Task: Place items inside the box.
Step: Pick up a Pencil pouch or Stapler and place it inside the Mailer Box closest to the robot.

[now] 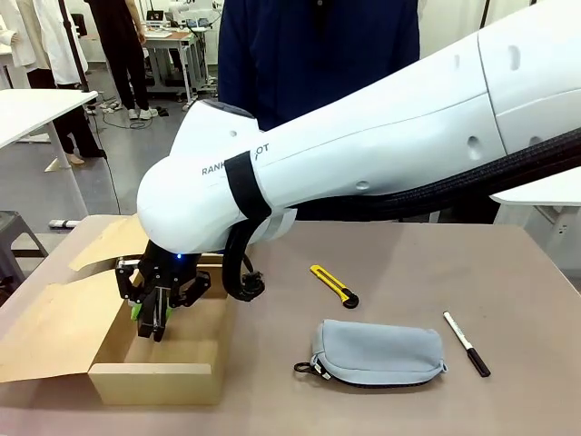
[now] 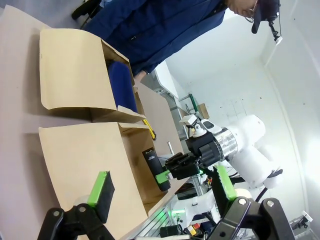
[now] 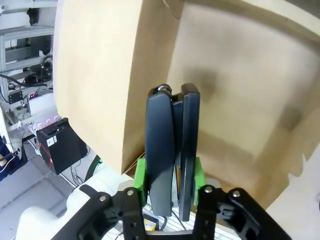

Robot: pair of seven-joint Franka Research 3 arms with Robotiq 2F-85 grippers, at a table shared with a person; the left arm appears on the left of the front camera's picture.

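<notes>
My right gripper [image 1: 152, 320] reaches across to the left and hangs inside the open brown box [image 1: 159, 381], shut on the black stapler [image 1: 156, 309]. The right wrist view shows the stapler [image 3: 170, 150] upright between the green pads [image 3: 140, 173], above the box floor [image 3: 240, 90]. On the table to the right lie the yellow-and-black utility knife [image 1: 333, 284], the grey zipped pouch [image 1: 377, 351] and the marker pen [image 1: 466, 343]. My left gripper [image 2: 161, 176] is open and holds nothing, looking across at the box flap [image 2: 85, 160] and the stapler [image 2: 155, 167].
A smaller cardboard box [image 2: 70, 70] with a navy blue pouch [image 2: 120, 85] in it stands beyond the big box. A person in a dark blue top [image 1: 318, 45] is at the far side. The big lid flap [image 1: 54, 331] spreads to the left.
</notes>
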